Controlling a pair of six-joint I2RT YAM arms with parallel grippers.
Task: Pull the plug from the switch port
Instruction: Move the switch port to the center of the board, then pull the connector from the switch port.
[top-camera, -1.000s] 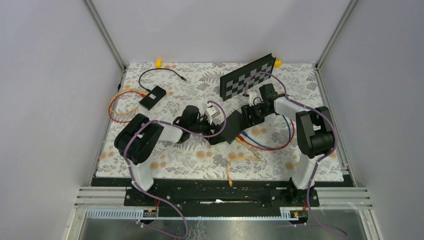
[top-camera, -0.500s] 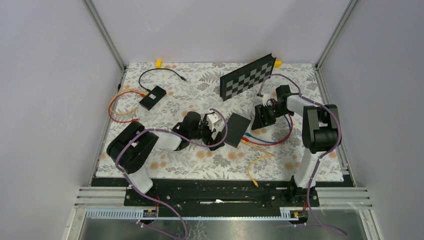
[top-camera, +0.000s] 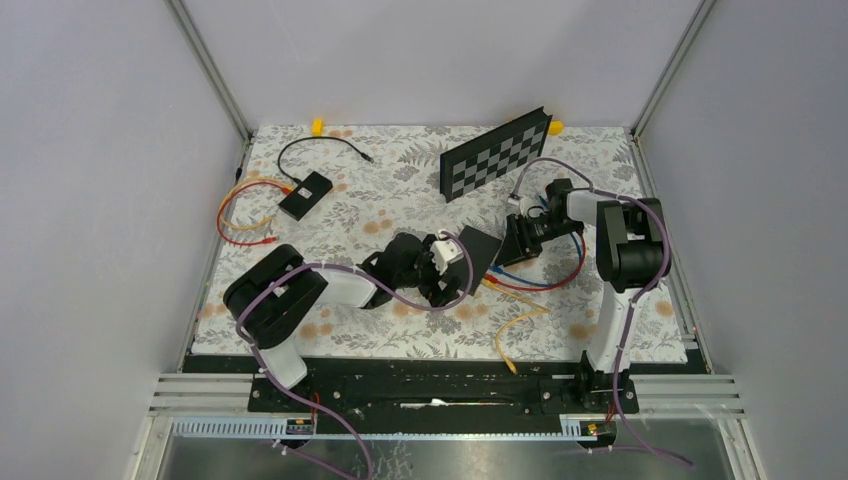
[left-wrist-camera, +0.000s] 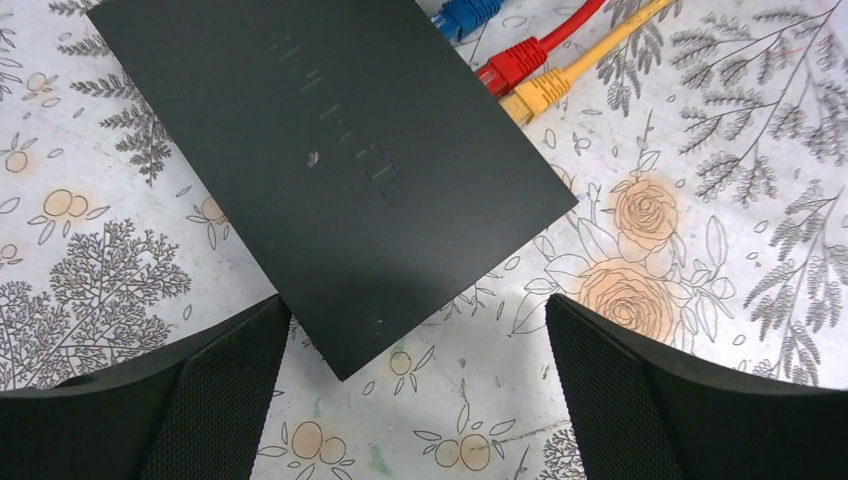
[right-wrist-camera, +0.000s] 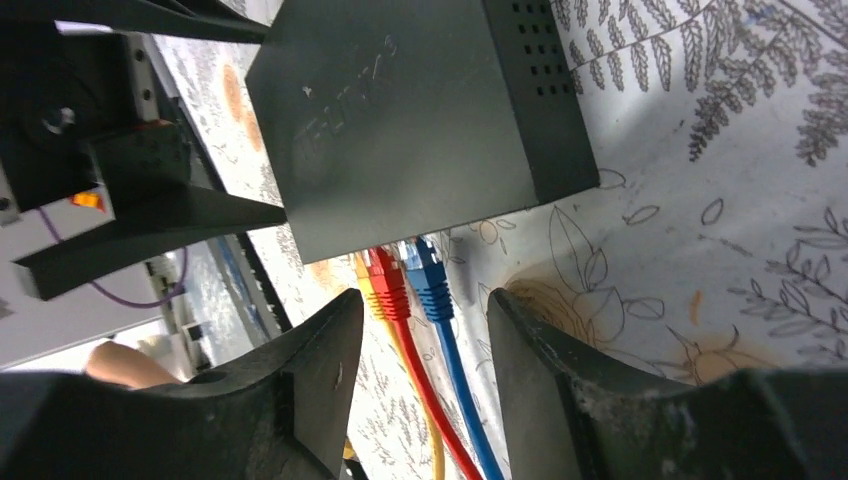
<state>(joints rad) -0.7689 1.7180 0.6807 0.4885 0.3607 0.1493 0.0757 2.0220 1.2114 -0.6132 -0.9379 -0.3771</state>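
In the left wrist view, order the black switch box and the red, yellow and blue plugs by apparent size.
1. flat black switch box
2. red plastic plug and yellow plastic plug, alike
Unranked: blue plastic plug, cropped by the frame.

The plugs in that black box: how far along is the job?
Done: arms are at the switch. In hand: the right claw, open, frames the red plug and blue plug; the left claw straddles a corner, open. Remaining: grip and pull; none is out.
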